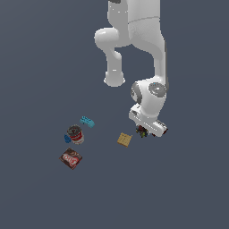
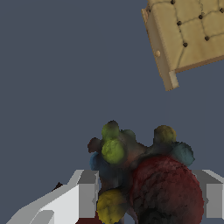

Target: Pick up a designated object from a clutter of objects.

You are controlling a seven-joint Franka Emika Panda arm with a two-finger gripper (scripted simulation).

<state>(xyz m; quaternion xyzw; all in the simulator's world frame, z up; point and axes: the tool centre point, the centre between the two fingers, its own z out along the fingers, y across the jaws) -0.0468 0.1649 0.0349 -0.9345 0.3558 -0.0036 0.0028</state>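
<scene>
**Dark lump sits between the jaws, with a dark red thing right beside it**

The dark lump (image 2: 144,183) is the knobbly piece with yellow-green, red and black bits, seen in the exterior view under the arm's hand at (image 1: 142,132).

Going from the exterior view's left: a dark red flat box (image 1: 71,158) lies nearest the bottom of that view, with the red-labelled can (image 1: 75,134) standing just above it and a small blue bit touching the can's side. The cyan piece (image 1: 87,121) lies near the can, apart from it. A wide stretch of bare worktop (image 1: 40,67) follows, then the tan square tufted piece, then the lump, near the tufted piece but not touching it.

In the wrist view the gripper (image 2: 146,194) has one white finger (image 2: 85,194) at each flank of the lump, close against it; whether they press on it I cannot tell. The tufted piece's edge (image 2: 164,65) lies well apart from the lump, with open surface between. To the exterior view's right of the arm the worktop is open.
</scene>
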